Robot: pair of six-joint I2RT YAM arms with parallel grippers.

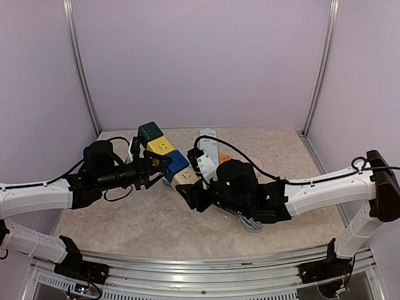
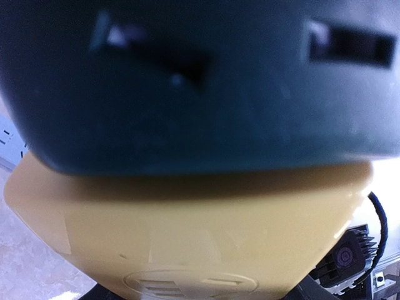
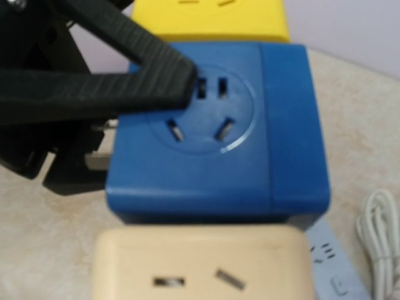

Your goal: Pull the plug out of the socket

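Top external: left gripper (image 1: pixel 156 167) clenches the blue cube (image 1: pixel 177 164); right gripper (image 1: pixel 189 190), at its five o'clock, clenches the cream one, and a skewed tug may slip.

You have a beige marbled table (image 1: pixel 137 225) under everything, with lilac walls (image 1: pixel 200 62) behind. On its far middle you see a white power strip (image 1: pixel 208 140); a coil of white cable (image 1: pixel 249 223) lies nearer, right of centre.

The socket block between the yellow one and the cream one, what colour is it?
Blue. The block shows best in the right wrist view.
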